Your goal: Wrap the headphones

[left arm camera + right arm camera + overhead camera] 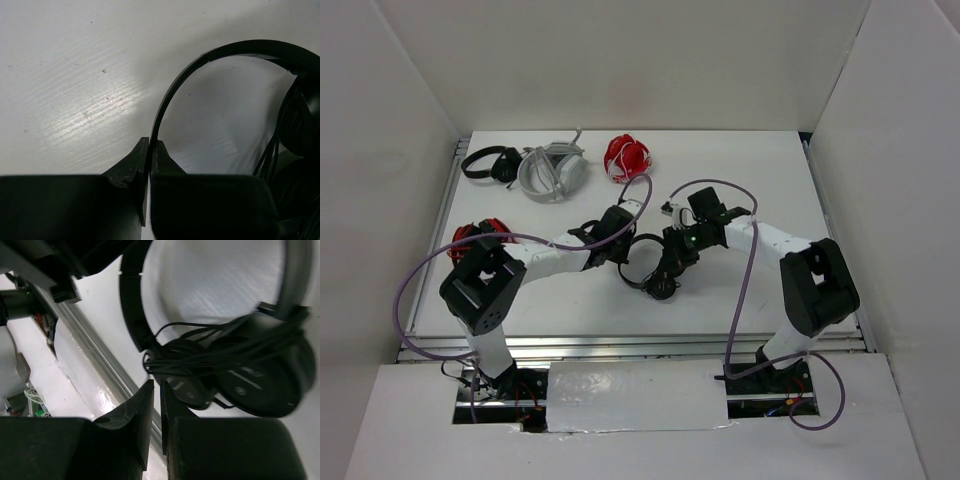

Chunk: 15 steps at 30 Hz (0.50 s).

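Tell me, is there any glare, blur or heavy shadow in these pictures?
Top external view: even light, sharp, only soft shadows. Left wrist view: a bright glare patch on the table, the left hand a dark silhouette. Right wrist view: the headphones dim, the right hand nearly black.

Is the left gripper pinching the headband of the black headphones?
Yes, the left gripper is shut on the headband, which arcs up from between its fingers.

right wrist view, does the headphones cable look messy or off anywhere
Yes. On the headphones, the cable runs in loose, uneven strands across both earcups, and one loop bulges out near the headband instead of lying flat. Nothing looks broken.
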Tool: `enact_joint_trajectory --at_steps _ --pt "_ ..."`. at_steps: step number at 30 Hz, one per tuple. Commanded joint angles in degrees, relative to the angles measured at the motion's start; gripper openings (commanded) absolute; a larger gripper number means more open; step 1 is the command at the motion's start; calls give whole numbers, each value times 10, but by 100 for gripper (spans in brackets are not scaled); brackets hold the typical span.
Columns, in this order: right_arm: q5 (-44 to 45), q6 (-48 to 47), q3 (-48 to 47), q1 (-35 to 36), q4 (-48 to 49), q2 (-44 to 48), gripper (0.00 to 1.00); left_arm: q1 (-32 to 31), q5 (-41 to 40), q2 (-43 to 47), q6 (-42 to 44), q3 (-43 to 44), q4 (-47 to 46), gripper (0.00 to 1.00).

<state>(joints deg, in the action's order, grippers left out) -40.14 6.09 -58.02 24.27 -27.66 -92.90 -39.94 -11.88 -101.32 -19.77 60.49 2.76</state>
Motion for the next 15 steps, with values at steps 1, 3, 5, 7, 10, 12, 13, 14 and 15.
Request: enact_joint_trajectory --at_steps 1,3,5,7,10,12,13,14,15 --pt "-14 -16 -31 -24 -7 -9 18 -2 11 -8 23 15 -30 0" --pt "-18 -22 -34 -34 -13 -16 18 -1 -2 -20 25 23 -29 0" --pt "-26 -17 -34 -51 -2 -22 18 -2 -8 -32 30 28 -29 0" --pt "-31 -12 -40 -62 9 -27 18 -2 -9 -38 33 31 -29 0" --pt "-29 -11 -56 -70 7 -43 17 -1 -10 -52 29 45 -7 0" --pt "-29 -23 -65 -70 2 -47 15 0 -12 -60 28 51 -4 0" --pt "-29 -29 -61 -69 7 -41 15 0 -16 -62 26 51 -2 0" --pt "-31 -47 -56 -62 14 -17 16 0 -19 -66 25 50 -4 0" --pt "-14 -50 -37 -53 23 1 18 3 -23 -69 23 50 -7 0"
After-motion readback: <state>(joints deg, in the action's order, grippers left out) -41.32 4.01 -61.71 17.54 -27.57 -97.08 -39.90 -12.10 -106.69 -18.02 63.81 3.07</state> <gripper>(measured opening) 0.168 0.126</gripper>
